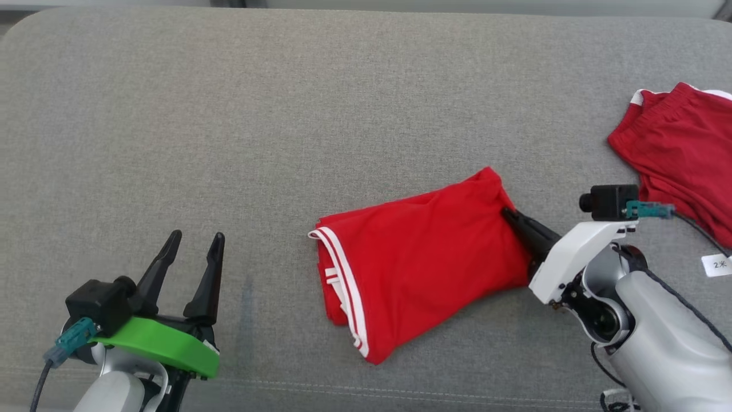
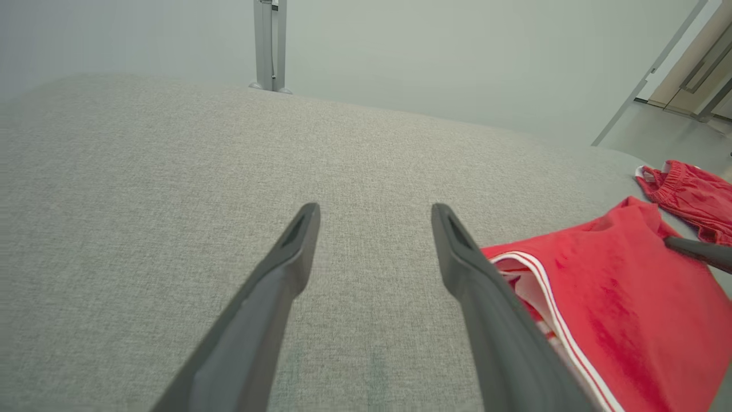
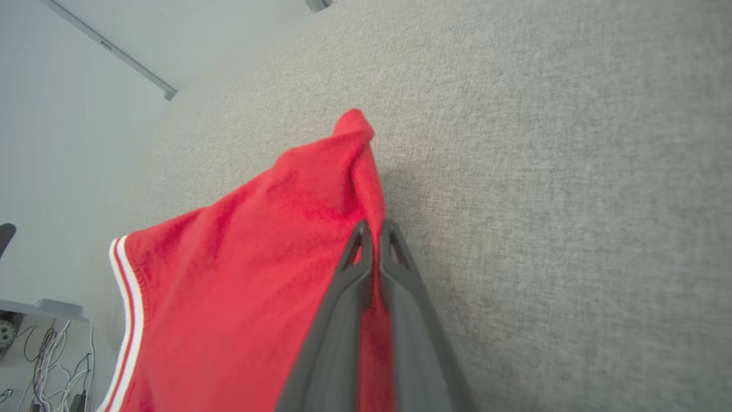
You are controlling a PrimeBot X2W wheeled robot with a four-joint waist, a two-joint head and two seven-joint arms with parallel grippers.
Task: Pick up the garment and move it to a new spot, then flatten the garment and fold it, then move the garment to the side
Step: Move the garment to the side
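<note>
The garment (image 1: 426, 263) is bright red with white stripes along its left hem, lying folded at centre right of the grey cushion. My right gripper (image 1: 510, 214) is shut on the garment's right edge; in the right wrist view the garment (image 3: 257, 274) has a pinch of red cloth between the fingers of the right gripper (image 3: 374, 226). My left gripper (image 1: 194, 237) stands open at the lower left, well clear of the cloth. Seen from the left wrist, the left gripper (image 2: 374, 210) holds nothing, with the garment (image 2: 617, 309) to its right.
A second, darker red garment (image 1: 680, 149) lies at the far right edge, also seen as the darker garment (image 2: 686, 191) in the left wrist view. A small white tag (image 1: 716, 264) hangs near the right arm's cable. The grey cushion (image 1: 257, 126) stretches wide to the left and back.
</note>
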